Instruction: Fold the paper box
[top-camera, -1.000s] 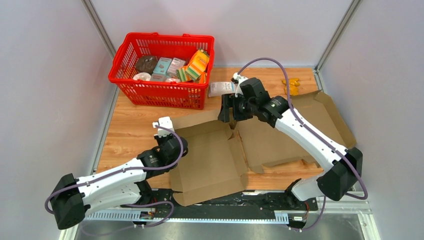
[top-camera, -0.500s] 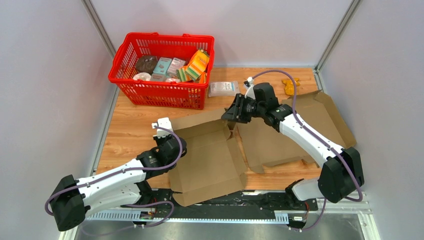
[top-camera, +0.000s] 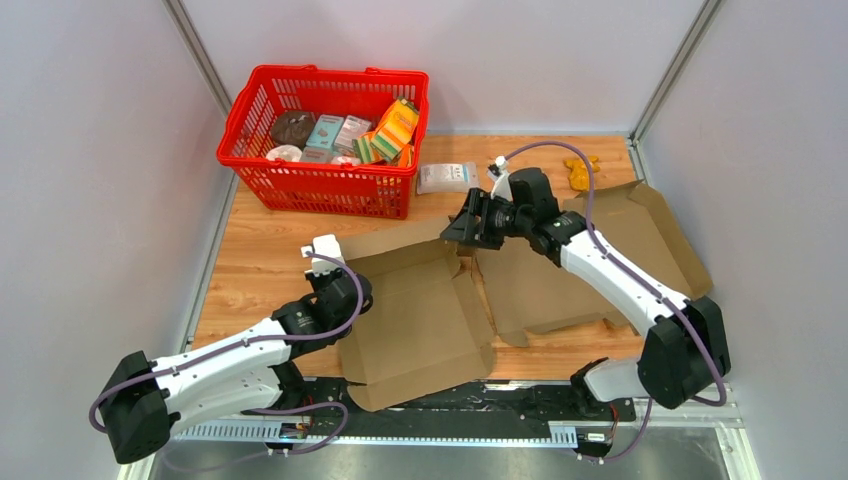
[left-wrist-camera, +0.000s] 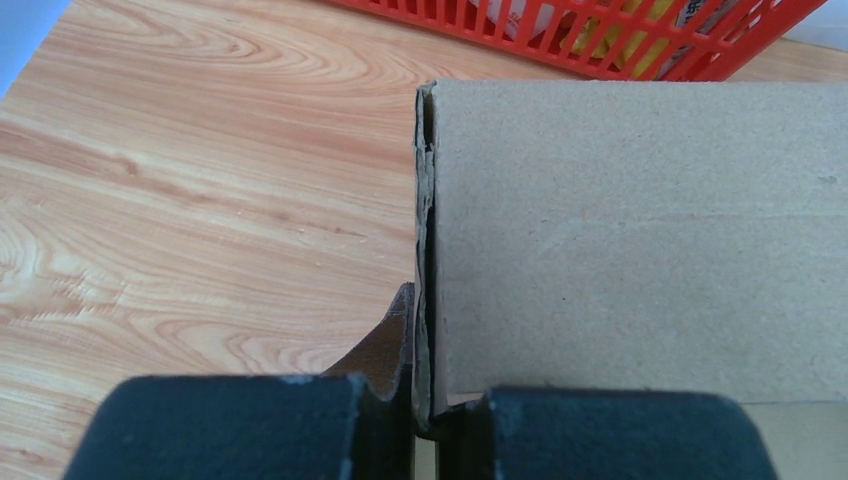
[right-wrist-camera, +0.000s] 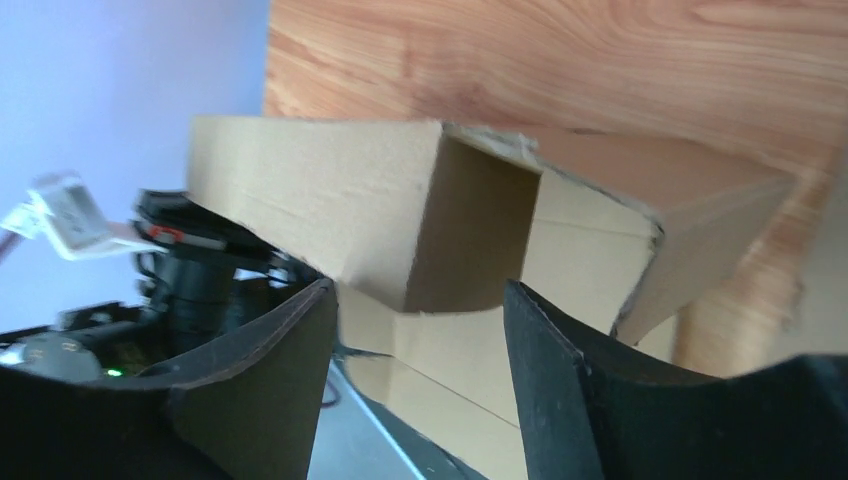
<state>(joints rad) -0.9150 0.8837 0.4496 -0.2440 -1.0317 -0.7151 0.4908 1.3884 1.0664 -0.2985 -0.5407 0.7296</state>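
A brown cardboard box (top-camera: 420, 320) lies half unfolded across the wooden table, its left half with raised walls and its lid panel (top-camera: 600, 260) spread flat to the right. My left gripper (top-camera: 335, 300) is shut on the box's left wall, whose edge (left-wrist-camera: 425, 300) sits pinched between the fingers in the left wrist view. My right gripper (top-camera: 468, 228) is open at the box's back right corner. In the right wrist view the corner flaps (right-wrist-camera: 470, 240) stand just beyond the spread fingers (right-wrist-camera: 560, 390).
A red basket (top-camera: 325, 140) full of packaged goods stands at the back left. A white packet (top-camera: 447, 177) lies beside it. A small yellow object (top-camera: 580, 172) lies at the back right. Grey walls enclose the table.
My right gripper turned in place and came down slightly at the box's back right corner. My left gripper kept its hold on the left wall.
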